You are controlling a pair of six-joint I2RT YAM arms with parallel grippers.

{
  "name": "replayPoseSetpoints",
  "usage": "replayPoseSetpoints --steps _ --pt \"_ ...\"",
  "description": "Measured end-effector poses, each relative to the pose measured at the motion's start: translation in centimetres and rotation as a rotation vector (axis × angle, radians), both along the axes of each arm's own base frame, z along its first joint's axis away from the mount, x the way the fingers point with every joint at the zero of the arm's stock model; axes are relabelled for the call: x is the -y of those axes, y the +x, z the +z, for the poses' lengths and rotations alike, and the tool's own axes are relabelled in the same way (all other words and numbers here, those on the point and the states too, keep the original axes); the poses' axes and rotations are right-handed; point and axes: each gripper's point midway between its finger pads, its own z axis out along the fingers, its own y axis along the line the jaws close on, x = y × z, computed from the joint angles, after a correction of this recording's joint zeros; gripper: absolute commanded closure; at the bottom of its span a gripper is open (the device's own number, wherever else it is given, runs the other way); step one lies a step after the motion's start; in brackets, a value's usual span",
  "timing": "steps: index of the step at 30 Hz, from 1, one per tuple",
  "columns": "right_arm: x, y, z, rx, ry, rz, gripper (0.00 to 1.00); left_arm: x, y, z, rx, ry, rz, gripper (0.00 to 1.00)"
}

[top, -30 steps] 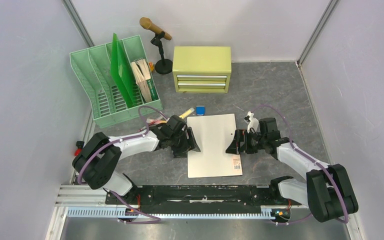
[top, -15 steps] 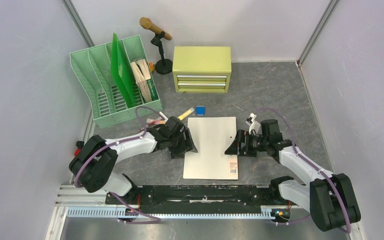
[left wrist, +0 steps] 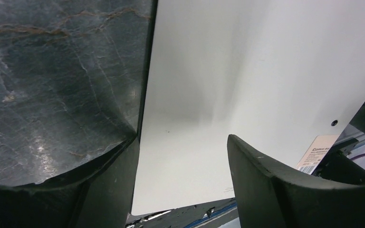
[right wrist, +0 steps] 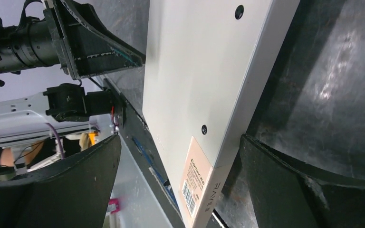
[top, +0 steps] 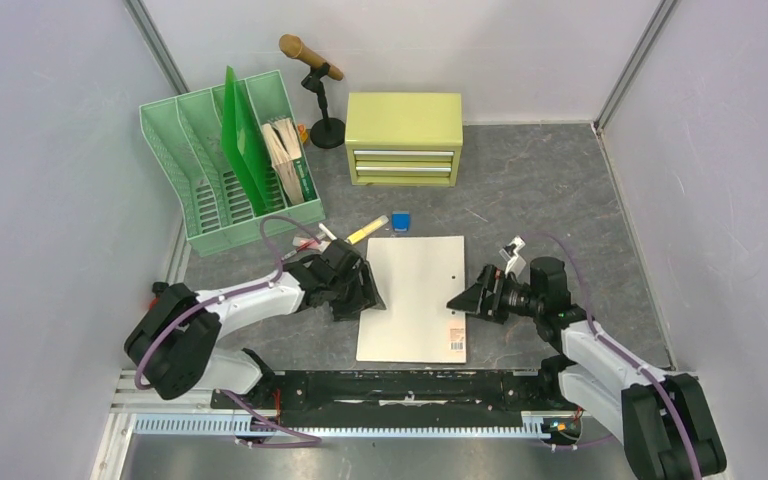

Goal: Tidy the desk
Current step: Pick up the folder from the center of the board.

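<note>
A flat white box (top: 412, 298) with a barcode label at its near right corner lies on the dark grey desk (top: 540, 190). My left gripper (top: 365, 290) is open and straddles the box's left edge; in the left wrist view (left wrist: 183, 180) one finger is over the desk and the other over the box (left wrist: 228, 85). My right gripper (top: 467, 300) is open and straddles the box's right edge; in the right wrist view (right wrist: 180, 185) the box (right wrist: 195, 85) runs between the jaws.
A green file rack (top: 230, 160) stands at the back left, with a microphone on a stand (top: 312, 60) and a yellow-green two-drawer cabinet (top: 404, 137) behind. A yellow marker (top: 367, 229) and a small blue item (top: 400, 220) lie just beyond the box. A black rail (top: 400, 385) runs along the near edge.
The white box has slid toward the near edge and slightly left. Both grippers have moved nearer with it, staying at its left and right edges.
</note>
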Motion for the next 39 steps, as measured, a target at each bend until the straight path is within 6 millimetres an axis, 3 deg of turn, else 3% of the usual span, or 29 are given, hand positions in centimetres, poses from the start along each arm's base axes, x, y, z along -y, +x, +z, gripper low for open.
replayPoseSetpoints --steps 4,9,14,18,23,28,33,39 --pt "-0.2 -1.2 -0.4 -0.047 0.074 -0.032 0.01 -0.4 -0.2 0.0 0.011 0.007 0.004 0.27" --pt "-0.5 -1.4 0.1 -0.082 0.166 -0.083 0.01 -0.9 -0.3 -0.1 0.017 0.030 0.011 0.27" --pt "-0.9 -0.5 2.5 -0.026 0.243 -0.088 0.05 -1.2 -0.4 -0.2 0.020 0.047 0.017 0.28" --pt "-2.1 -2.1 4.8 -0.018 0.327 0.021 0.06 0.4 -1.1 0.1 0.013 -0.006 -0.027 0.28" --pt "-2.6 -3.1 6.1 -0.018 0.370 0.079 0.13 1.1 -1.7 0.1 -0.004 -0.041 -0.053 0.28" --pt "-2.8 -3.3 6.0 -0.028 0.359 0.095 0.22 1.3 -1.8 0.2 -0.009 -0.050 -0.058 0.28" --pt "-2.9 -2.2 5.4 -0.017 0.251 0.113 0.28 1.5 -1.8 0.2 -0.007 -0.060 -0.062 0.28" --pt "-2.6 -1.7 3.8 -0.010 0.136 0.133 0.39 1.6 -2.0 0.2 -0.004 -0.080 -0.070 0.28"
